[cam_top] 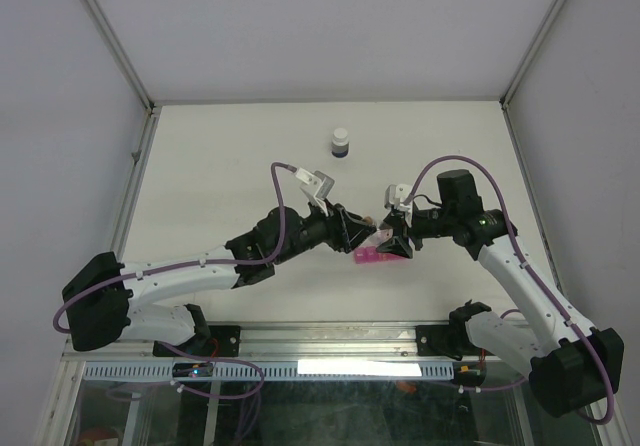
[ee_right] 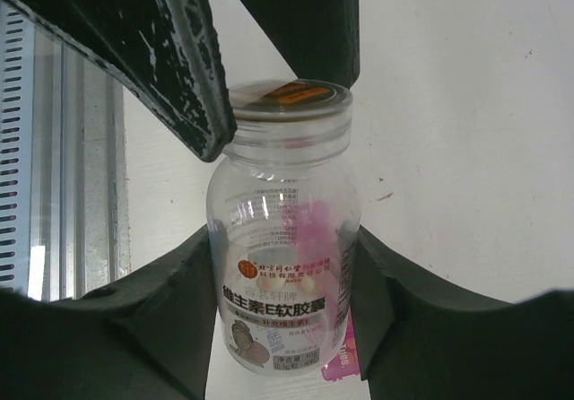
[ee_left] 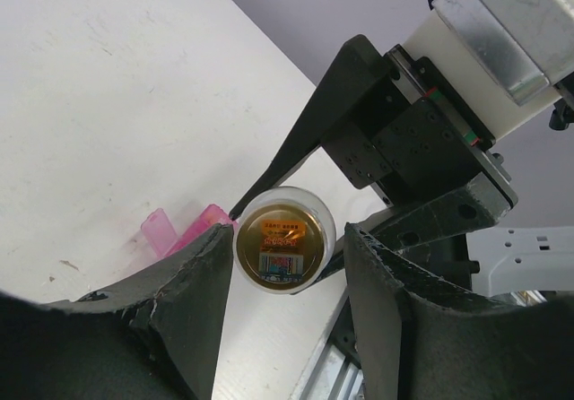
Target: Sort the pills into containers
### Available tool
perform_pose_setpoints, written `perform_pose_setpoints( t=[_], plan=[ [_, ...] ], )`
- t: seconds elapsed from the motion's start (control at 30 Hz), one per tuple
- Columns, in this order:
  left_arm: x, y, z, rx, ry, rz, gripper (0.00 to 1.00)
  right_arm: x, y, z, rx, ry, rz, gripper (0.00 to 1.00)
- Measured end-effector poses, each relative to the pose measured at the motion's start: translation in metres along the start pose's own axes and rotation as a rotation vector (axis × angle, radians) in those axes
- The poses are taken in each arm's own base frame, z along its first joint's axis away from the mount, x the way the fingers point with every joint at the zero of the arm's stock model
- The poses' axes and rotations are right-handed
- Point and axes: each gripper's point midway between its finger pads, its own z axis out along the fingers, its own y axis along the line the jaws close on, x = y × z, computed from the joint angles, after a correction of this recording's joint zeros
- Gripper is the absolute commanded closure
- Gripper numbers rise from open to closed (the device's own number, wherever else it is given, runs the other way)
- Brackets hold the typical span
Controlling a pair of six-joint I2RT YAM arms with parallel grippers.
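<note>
My right gripper (ee_right: 282, 247) is shut on a clear vial (ee_right: 282, 265) with an orange-gold cap (ee_right: 289, 95), holding it above the table. Two pale pills (ee_right: 289, 283) lie inside it. My left gripper (ee_left: 287, 239) is open around that cap (ee_left: 284, 239). Its left finger (ee_left: 193, 283) touches the cap's rim, while a narrow gap shows at the right finger (ee_left: 377, 283). The pink translucent containers strip (cam_top: 370, 256) lies on the table just below the two grippers. The strip (ee_left: 179, 230) also peeks out beside my left finger, and it (ee_right: 341, 364) shows under the vial.
A dark bottle with a white cap (cam_top: 341, 144) stands at the back middle of the white table (cam_top: 220, 166). A metal rail (cam_top: 330, 341) runs along the near edge, close below the arms.
</note>
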Motion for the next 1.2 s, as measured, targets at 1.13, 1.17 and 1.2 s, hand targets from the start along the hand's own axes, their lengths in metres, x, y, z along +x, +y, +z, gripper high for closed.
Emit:
perform_pose_setpoints(
  t=[1.13,1.17,1.2],
  plan=[
    [0.016,-0.003,0.002,0.180,0.095,0.211,0.80,0.007,0.010,-0.002,-0.027,0.020,0.052,1.00],
    [0.017,-0.004,0.002,0.198,0.097,0.243,0.81,0.008,0.010,-0.002,-0.028,0.022,0.057,1.00],
    [0.018,-0.004,0.003,0.215,0.099,0.270,0.81,0.008,0.010,-0.002,-0.028,0.023,0.060,1.00]
  ],
)
